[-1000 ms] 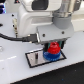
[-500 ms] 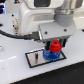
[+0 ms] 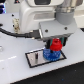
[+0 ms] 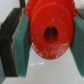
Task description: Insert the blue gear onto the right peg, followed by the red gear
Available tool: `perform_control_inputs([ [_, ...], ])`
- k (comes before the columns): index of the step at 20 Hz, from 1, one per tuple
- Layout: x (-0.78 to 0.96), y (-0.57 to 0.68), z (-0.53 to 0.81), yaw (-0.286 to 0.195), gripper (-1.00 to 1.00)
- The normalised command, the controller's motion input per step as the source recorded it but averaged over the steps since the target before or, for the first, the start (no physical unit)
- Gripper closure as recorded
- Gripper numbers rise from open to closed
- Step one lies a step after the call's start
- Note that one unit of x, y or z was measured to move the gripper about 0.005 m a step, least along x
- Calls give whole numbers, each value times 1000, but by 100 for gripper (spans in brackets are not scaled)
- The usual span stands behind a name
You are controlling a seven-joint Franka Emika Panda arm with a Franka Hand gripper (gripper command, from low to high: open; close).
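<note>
The red gear [image 4: 47,30] fills the wrist view, gripped between my two green finger pads [image 4: 21,47]. In the exterior view my gripper [image 3: 57,44] holds the red gear [image 3: 57,44] just above the blue gear [image 3: 51,53]. The blue gear lies flat on the right end of the grey base plate [image 3: 35,58]. Whether the red gear touches the blue one I cannot tell. The right peg is hidden under the gears.
A thin left peg [image 3: 37,56] stands on the base plate at the exterior view's left of the gears. The plate rests on a white table [image 3: 20,72]. A black cable [image 3: 10,32] runs along the exterior view's left.
The gripper with the red gear has risen slightly away from the blue gear on the plate.
</note>
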Motion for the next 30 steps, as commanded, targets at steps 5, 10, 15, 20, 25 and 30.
perform_control_inputs([
  [5,181,-145,-135,0,100],
  [10,102,-96,-13,0,100],
  [15,11,26,73,0,100],
  [20,9,29,332,0,100],
  [25,28,3,184,0,100],
  [30,157,-84,-16,0,100],
])
